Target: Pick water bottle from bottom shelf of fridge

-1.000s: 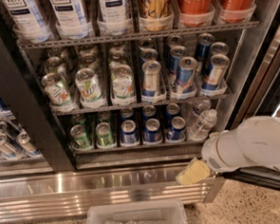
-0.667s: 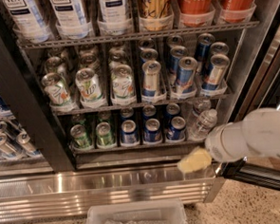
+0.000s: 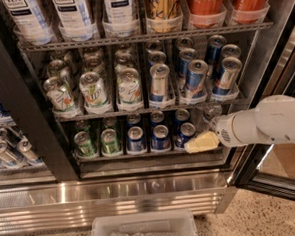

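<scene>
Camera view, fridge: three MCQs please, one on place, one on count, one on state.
1. Where is the gripper?
A) up at the top rack
B) down at the floor
C) at the right end of the bottom shelf

2. How many green cans stand in the bottom shelf's front row?
A) one
B) two
C) five

3. The water bottle is
A) upright on the shelf
B) lying on its side
C) lifted into the air

Answers:
1 C: the gripper sits in front of that shelf, beside the blue cans.
2 B: two green cans stand at the front left.
3 A: it stands on the shelf right by the gripper.
</scene>
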{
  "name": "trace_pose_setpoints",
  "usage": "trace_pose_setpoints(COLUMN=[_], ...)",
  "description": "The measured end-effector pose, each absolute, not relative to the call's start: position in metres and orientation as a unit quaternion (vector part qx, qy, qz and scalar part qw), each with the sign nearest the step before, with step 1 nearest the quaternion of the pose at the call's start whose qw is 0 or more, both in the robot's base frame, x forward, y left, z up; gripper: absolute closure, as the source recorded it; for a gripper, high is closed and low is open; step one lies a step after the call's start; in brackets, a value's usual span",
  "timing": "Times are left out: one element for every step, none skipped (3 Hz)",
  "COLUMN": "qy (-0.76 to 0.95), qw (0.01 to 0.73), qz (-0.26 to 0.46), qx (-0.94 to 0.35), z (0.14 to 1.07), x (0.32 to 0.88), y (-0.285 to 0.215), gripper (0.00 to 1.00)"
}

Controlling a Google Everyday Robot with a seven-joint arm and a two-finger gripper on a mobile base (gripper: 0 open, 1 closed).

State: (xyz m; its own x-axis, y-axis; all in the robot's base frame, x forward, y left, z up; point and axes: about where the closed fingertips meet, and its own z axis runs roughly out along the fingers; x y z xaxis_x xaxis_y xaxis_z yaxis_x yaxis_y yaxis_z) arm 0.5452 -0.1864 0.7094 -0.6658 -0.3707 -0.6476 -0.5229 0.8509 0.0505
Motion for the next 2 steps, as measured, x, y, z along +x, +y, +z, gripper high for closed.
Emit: trace_pose_setpoints(qy=[0.907, 0.905], qw=[0.334, 0.358], qz=[0.109, 0.087], qx=[-0.233, -0.213], z=[0.693, 0.671], x=[0.539, 0.534], y=[-0.188, -0.198], gripper=[0.00, 0.00])
